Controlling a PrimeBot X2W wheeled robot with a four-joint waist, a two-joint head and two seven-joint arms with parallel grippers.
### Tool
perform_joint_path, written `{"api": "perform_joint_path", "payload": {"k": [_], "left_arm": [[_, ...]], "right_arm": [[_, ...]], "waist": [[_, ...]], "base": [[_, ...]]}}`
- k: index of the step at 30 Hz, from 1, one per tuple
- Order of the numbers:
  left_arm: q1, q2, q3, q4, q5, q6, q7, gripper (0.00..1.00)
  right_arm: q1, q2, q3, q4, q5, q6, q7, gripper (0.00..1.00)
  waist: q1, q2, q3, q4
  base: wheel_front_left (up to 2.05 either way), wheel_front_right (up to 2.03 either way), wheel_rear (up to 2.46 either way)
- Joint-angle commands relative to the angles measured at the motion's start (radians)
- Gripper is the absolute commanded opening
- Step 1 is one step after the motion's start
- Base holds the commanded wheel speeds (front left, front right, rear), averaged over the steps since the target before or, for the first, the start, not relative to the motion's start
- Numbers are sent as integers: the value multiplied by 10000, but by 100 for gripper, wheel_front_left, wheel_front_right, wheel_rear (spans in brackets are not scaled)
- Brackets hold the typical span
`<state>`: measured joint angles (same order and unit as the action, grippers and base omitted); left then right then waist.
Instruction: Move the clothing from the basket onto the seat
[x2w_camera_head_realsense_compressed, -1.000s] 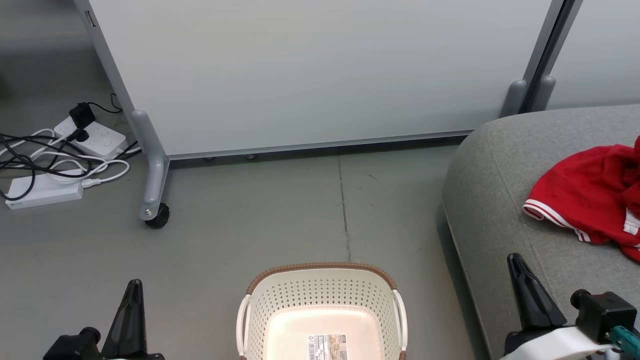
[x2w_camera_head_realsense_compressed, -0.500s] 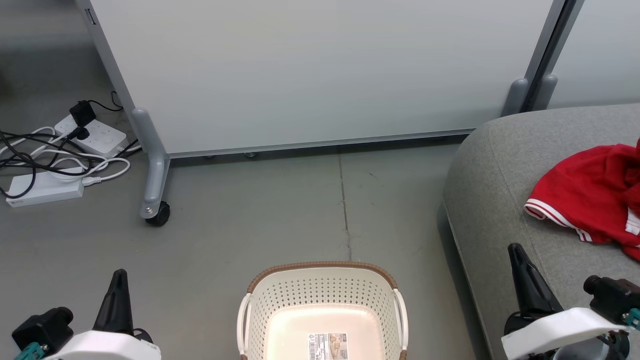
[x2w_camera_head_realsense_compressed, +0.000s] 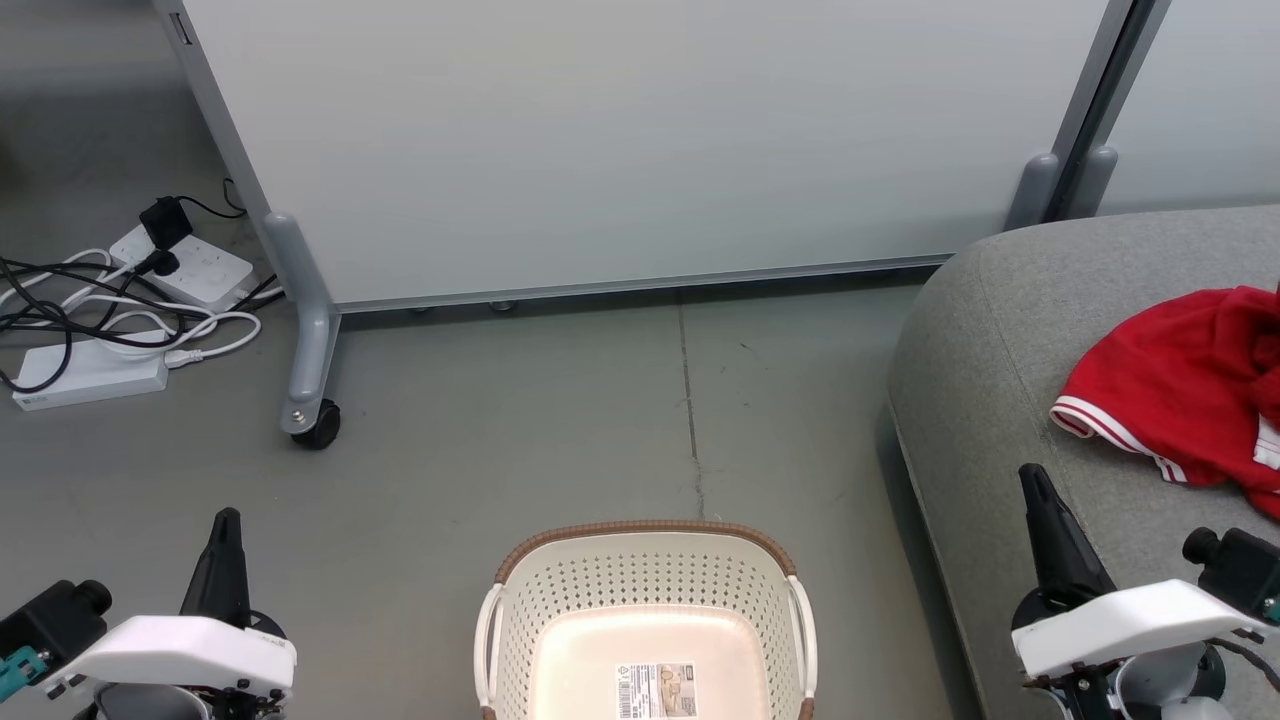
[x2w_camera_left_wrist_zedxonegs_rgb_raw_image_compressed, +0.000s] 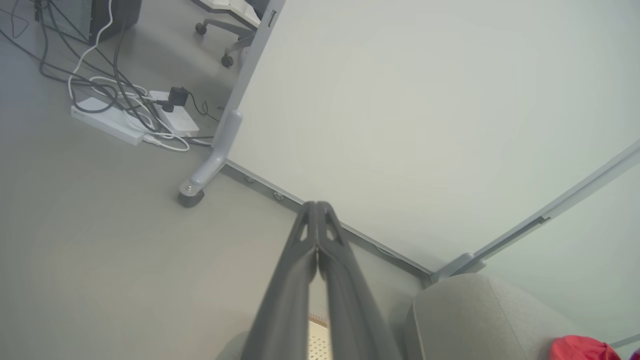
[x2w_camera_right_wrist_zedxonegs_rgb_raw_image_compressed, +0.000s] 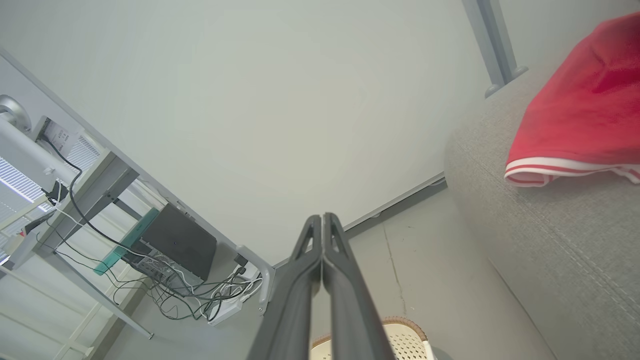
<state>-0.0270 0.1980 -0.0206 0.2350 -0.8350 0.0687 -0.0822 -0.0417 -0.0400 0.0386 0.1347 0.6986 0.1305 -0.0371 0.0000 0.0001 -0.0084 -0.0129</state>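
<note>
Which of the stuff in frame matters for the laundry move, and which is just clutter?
Job:
- red clothing, lying on the sofa
- grey sofa
- white basket, no clothes in the visible part

Clutter:
- power strips
- cables
- wheeled partition

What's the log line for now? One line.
basket: visible part empty | clothing: on sofa | left gripper: shut, empty | right gripper: shut, empty | task: not done
</note>
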Motion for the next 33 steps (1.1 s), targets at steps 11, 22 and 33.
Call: {"api": "perform_joint_path", "payload": {"k": [11,22,33], "left_arm": [[-949,-127,585,464,-1414,-431,580,0],[-1473,-308,969,925,-2465,-710,1055,0],[-1939,-458,1315,1340,-3412,-984,1483,0]], "right_arm": [[-806,-88,-79,552,1775,3,-49,0],[-1245,-96,-117,1079,3113,3,-48,0],[-1636,-104,-145,1560,4324,7,-48,0]], "waist": [[0,-1,33,15],[0,-1,65,29],[0,-1,97,44]], "base": [[0,0,0],[0,0,0],[0,0,0]]}}
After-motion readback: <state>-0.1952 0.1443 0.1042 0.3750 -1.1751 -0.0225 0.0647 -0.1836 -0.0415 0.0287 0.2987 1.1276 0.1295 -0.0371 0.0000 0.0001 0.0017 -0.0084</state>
